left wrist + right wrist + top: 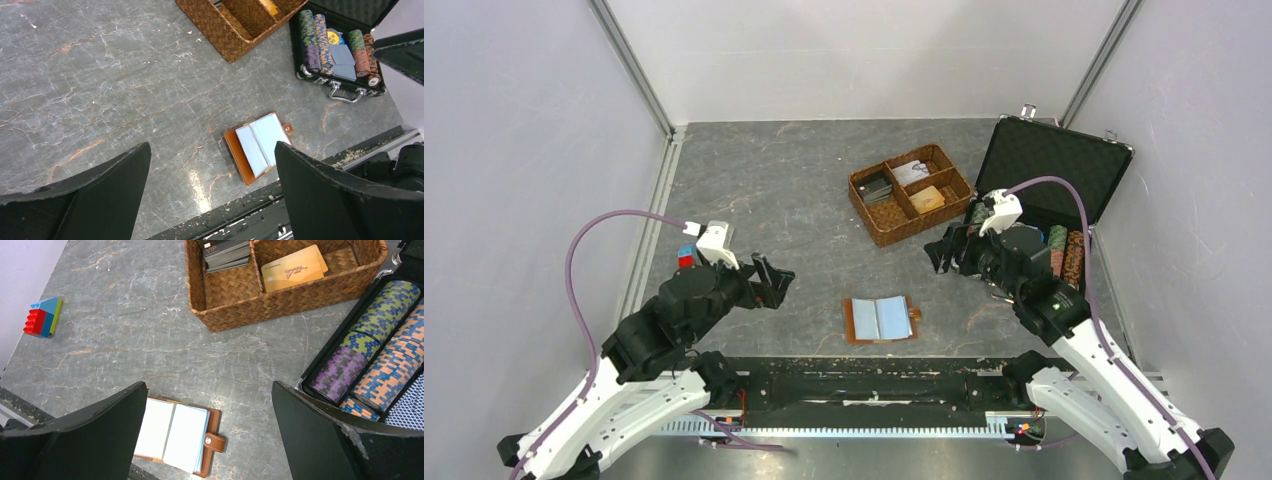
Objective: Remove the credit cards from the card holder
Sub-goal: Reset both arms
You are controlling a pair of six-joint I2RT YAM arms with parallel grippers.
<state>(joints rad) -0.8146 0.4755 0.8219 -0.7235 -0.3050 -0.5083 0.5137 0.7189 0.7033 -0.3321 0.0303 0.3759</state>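
Note:
The card holder (879,319) lies open and flat near the table's front edge, tan leather with pale sleeves up and its snap tab to the right. It also shows in the left wrist view (257,145) and the right wrist view (175,435). A golden-orange credit card (292,268) lies in a basket compartment (927,198), and a stack of dark cards (226,254) lies in the compartment beside it. My left gripper (774,283) (212,148) is open and empty, above and left of the holder. My right gripper (946,255) (209,386) is open and empty, above and right of it.
The woven brown basket (929,222) stands at the back middle. An open black case (1049,170) with rows of poker chips (380,355) and a blue-patterned deck stands at the right. A small stack of toy bricks (42,316) lies at the left wall.

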